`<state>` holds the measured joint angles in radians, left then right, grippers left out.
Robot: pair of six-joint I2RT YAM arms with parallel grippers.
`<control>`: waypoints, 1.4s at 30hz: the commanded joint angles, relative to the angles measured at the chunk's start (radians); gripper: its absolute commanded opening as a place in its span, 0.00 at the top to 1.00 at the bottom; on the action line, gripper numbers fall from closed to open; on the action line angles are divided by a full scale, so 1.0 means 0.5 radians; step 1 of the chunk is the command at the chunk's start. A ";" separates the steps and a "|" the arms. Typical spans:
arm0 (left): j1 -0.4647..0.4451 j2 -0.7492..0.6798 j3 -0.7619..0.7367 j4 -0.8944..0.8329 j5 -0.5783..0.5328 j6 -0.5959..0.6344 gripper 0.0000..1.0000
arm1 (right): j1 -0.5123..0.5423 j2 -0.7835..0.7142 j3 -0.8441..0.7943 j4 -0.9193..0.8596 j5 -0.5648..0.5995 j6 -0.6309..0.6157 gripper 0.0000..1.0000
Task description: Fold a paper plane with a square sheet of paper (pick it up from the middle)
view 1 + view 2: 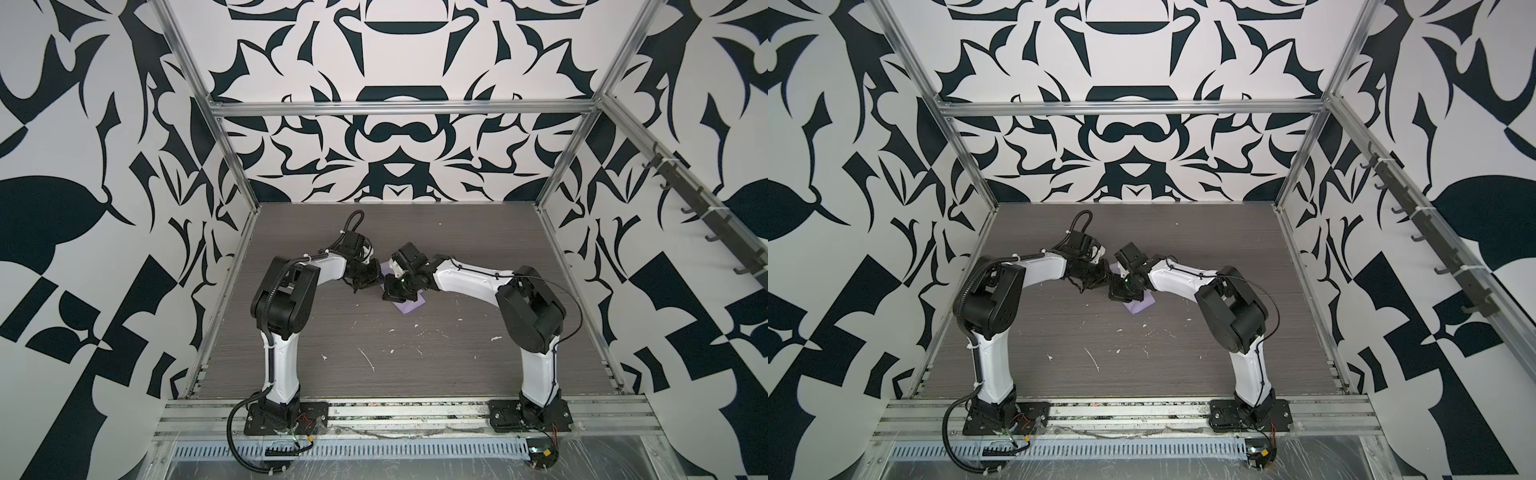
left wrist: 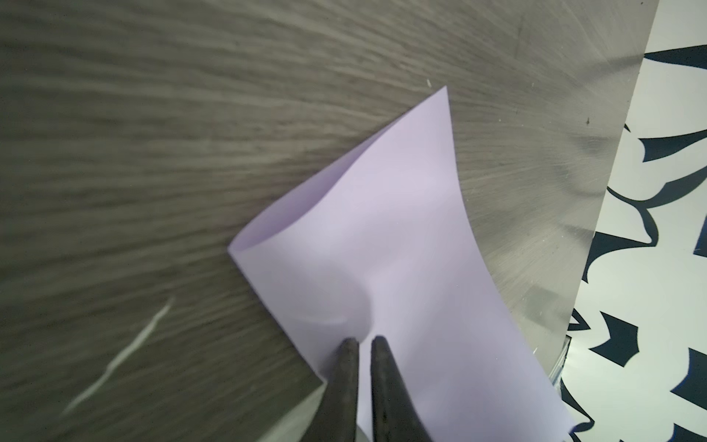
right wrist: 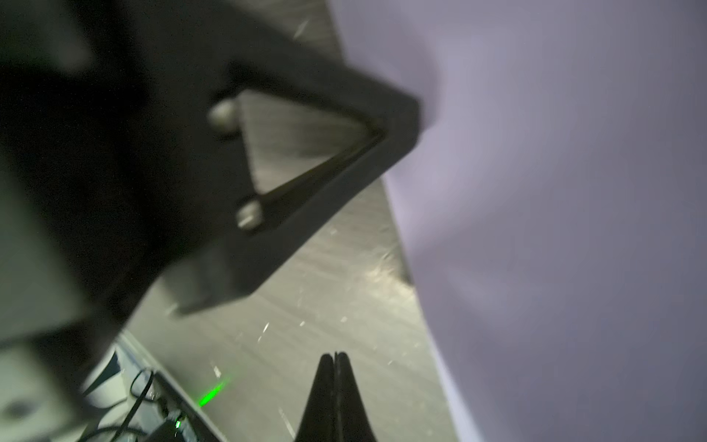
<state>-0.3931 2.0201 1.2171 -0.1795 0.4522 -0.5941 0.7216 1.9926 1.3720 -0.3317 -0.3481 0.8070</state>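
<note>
Your left gripper (image 2: 364, 341) is pinched almost closed on a ridge of the square sheet of paper (image 2: 386, 229), mid-way across the table (image 1: 332, 332) (one edge curls up); your right gripper (image 3: 335, 358) sits closed and empty beside it

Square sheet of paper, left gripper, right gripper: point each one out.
square sheet of paper (image 2: 382, 237), left wrist view, middle of its top layer
left gripper (image 2: 364, 341), left wrist view, between its fingertips
right gripper (image 3: 335, 356), right wrist view, where its closed tips meet
</note>
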 commanded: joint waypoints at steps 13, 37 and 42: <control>0.003 0.114 -0.096 -0.206 -0.269 0.032 0.87 | -0.020 0.098 0.055 -0.016 0.096 0.055 1.00; 0.005 0.132 -0.103 -0.232 -0.335 0.022 0.88 | -0.011 -0.120 -0.317 -0.136 -0.021 -0.054 1.00; 0.006 0.129 -0.105 -0.233 -0.340 0.022 0.88 | -0.001 -0.206 -0.412 -0.169 -0.040 -0.107 1.00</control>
<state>-0.3958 2.0197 1.2167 -0.1822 0.4412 -0.5941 0.7105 1.9308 1.1912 -0.3485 -0.3546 0.7876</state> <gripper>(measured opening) 0.122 0.052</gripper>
